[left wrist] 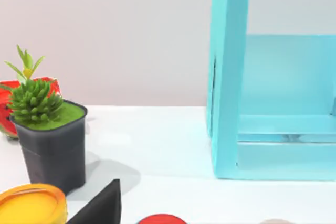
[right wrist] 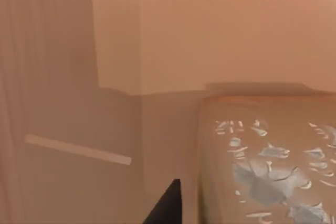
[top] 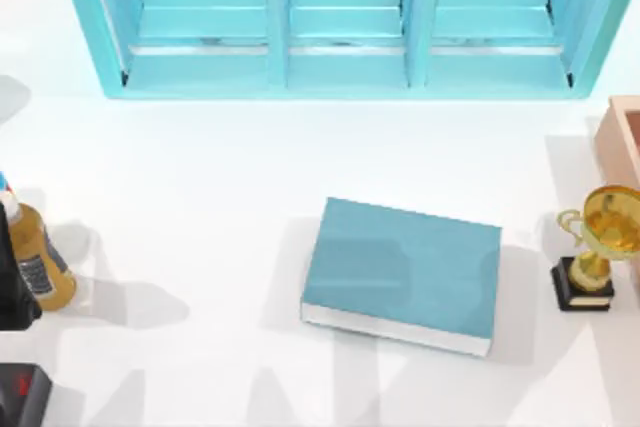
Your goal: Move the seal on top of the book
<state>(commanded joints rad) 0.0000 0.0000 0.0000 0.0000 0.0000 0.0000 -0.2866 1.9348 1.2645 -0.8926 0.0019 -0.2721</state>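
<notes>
**Book sits alone mid-tabletop**

The book [top: 402,272] lies flat on the white tabletop [top: 200,187], trophy [top: 597,247] off to its right, amber bottle [top: 40,262] far left, blue shelf [top: 340,22] behind. Can't tell either tool's state.

Bright, even light washes the white counter [top: 200,177] almost to glare. The book [top: 405,272], trophy [top: 598,247] and bottle [top: 40,257] cast soft grey shadows. The left wrist view is evenly lit; the pot [left wrist: 52,148] shadows rightward. The right wrist view is orange-tinted and hazy.
</notes>
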